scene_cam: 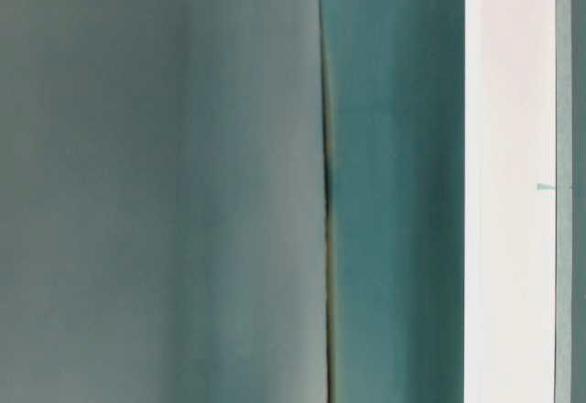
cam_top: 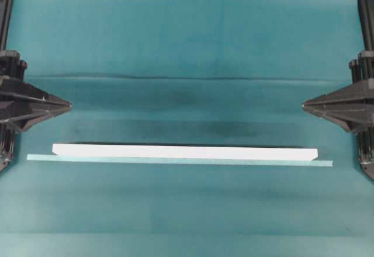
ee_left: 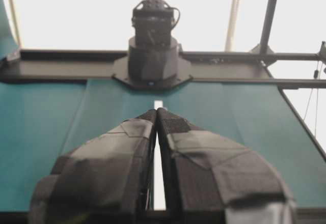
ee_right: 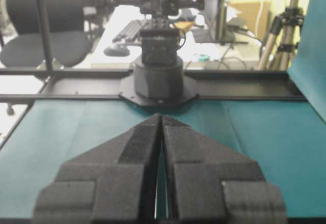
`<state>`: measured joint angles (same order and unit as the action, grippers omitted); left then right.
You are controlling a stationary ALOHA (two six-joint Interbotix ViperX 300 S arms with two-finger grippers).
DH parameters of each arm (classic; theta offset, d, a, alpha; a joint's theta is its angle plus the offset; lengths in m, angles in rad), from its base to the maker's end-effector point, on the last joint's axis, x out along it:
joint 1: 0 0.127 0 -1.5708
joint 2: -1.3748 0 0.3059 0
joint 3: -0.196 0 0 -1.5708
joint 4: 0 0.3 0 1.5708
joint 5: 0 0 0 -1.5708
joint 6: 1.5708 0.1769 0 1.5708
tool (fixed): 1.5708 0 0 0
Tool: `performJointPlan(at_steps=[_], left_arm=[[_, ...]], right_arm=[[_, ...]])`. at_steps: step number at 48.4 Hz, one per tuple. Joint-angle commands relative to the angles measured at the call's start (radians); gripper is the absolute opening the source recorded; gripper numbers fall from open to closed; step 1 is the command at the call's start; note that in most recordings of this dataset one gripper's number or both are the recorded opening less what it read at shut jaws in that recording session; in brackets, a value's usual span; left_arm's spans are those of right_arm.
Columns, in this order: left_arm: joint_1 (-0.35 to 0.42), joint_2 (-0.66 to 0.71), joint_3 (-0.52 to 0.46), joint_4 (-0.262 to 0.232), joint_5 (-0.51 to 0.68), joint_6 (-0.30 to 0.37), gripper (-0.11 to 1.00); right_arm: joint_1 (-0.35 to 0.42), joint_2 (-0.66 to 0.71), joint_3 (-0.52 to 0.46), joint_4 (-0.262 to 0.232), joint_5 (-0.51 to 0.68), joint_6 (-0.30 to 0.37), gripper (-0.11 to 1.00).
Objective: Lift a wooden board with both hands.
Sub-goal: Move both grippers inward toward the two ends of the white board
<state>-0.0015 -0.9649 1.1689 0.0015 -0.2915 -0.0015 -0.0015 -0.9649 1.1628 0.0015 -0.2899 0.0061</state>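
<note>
across the teal table (cam_top: 187, 47) the white wooden board (cam_top: 184, 150) lies flat, touching a teal strip (cam_top: 175, 160). left gripper (cam_top: 69, 106) and right gripper (cam_top: 304, 105) are clenched, empty, well apart. likely stiff and light; grasp both ends.

Overhead view looks straight down on teal table (cam_top: 187, 47), both grippers at side edges. Table-level view sits very close, blurred, turned sideways. Each wrist view looks level along its own closed fingers toward opposite arm's base; wrist views and overhead view share teal table between tools.
</note>
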Motion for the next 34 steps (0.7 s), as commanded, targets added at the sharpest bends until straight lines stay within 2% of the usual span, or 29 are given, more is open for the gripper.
performJointPlan(at_steps=[1,4,7,11,16,34], left_arm=[[-0.040,0.109,-0.072,0.002,0.017,-0.072,0.14],[-0.044,0.164,-0.107,0.011,0.032,-0.121,0.16],[-0.048,0.210,-0.141,0.018,0.043,-0.150,0.08],[-0.049,0.244,-0.169,0.018,0.055,-0.161,0.02],[-0.046,0.258,-0.195,0.018,0.098,-0.161,0.00],[-0.015,0.282,-0.331,0.018,0.443,-0.175,0.00]], right_arm=[[-0.003,0.029,-0.017,0.014,-0.006,0.011,0.10],[0.003,0.058,-0.032,0.057,0.011,0.018,0.06],[0.005,0.086,-0.048,0.078,0.031,0.035,0.01],[0.011,0.115,-0.066,0.080,0.066,0.058,0.01],[0.014,0.140,-0.091,0.080,0.121,0.081,0.01],[0.009,0.207,-0.215,0.080,0.505,0.132,0.01]])
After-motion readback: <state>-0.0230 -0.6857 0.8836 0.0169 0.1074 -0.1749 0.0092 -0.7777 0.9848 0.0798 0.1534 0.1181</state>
